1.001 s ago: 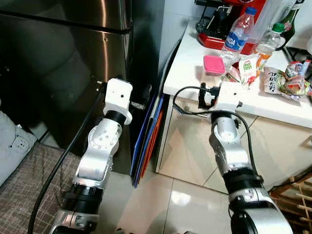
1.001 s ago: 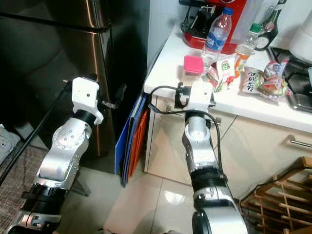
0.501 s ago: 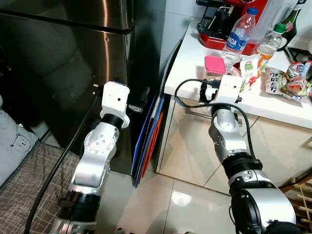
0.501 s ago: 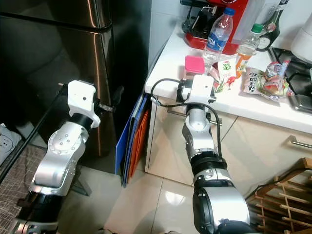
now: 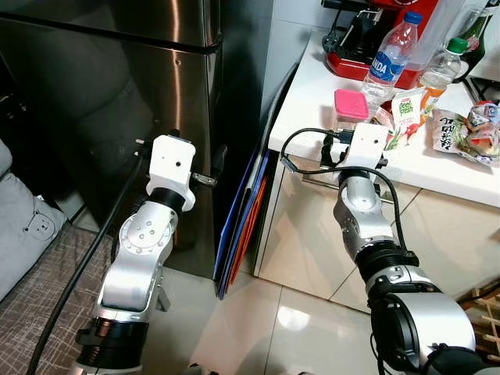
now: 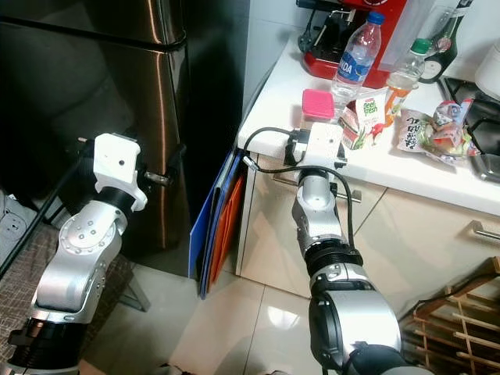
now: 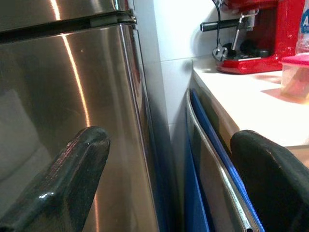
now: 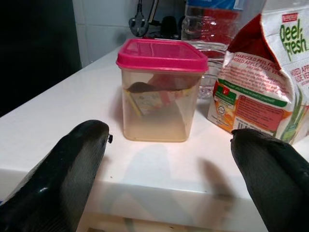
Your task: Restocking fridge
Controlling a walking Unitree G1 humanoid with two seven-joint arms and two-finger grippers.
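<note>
The stainless steel fridge stands shut on the left. My left gripper is open and points at the fridge door's right edge, level with the lower door. On the white counter sits a clear container with a pink lid. My right gripper is open at the counter's front edge, facing that container a short way off. Beside the container stand a juice carton and a water bottle.
Blue and orange boards lean in the gap between fridge and cabinet. A red coffee machine, a green-capped bottle and snack packets crowd the counter further back. A black cable hangs by my left arm.
The camera has shifted slightly. My left arm has swung left, farther from the fridge door's edge. My right gripper has moved a little toward the counter edge.
</note>
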